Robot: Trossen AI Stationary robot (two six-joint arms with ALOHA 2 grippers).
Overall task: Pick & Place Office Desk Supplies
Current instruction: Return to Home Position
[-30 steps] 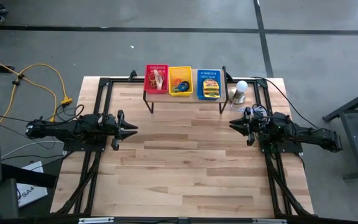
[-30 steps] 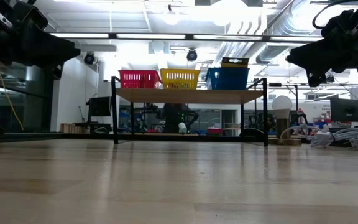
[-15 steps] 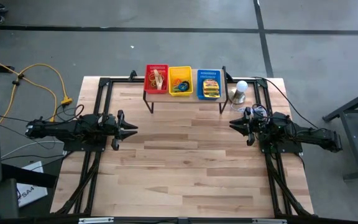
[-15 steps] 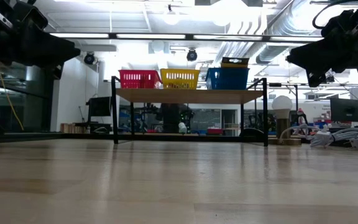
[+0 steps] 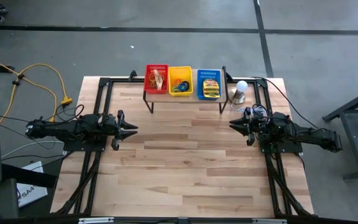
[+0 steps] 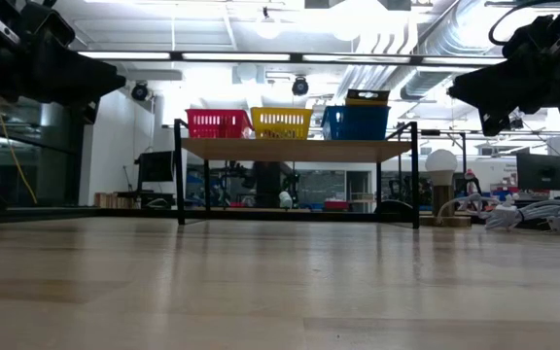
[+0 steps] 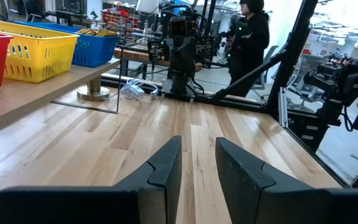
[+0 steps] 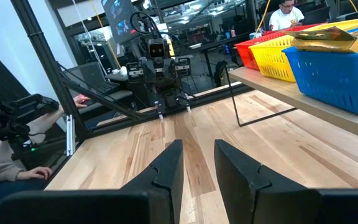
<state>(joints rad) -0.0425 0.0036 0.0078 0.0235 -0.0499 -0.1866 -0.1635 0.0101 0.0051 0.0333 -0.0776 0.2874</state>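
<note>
On a raised shelf at the table's far edge stand three baskets. The red basket (image 5: 156,78) holds tan rubber bands (image 5: 158,77). Little coloured rings (image 5: 179,85) lie in the yellow basket (image 5: 180,74). The blue basket (image 5: 209,93) holds flat yellow-and-green crayon boxes (image 5: 211,86), whose top also shows in the right wrist view (image 8: 328,38). My left gripper (image 5: 134,128) hovers over the table's left side, open by a narrow gap (image 7: 197,146) and holding nothing. My right gripper (image 5: 232,124) hovers over the right side, also narrowly open (image 8: 197,149) and holding nothing. The two point at each other.
The shelf (image 6: 299,150) stands on thin black legs (image 6: 179,185). A white round bulb on a metal base (image 5: 240,91) stands beside it at the far right, with a tangle of white wire (image 6: 528,214) near it. The wooden table (image 5: 185,162) lies between the arms. A person stands beyond the table (image 7: 250,37).
</note>
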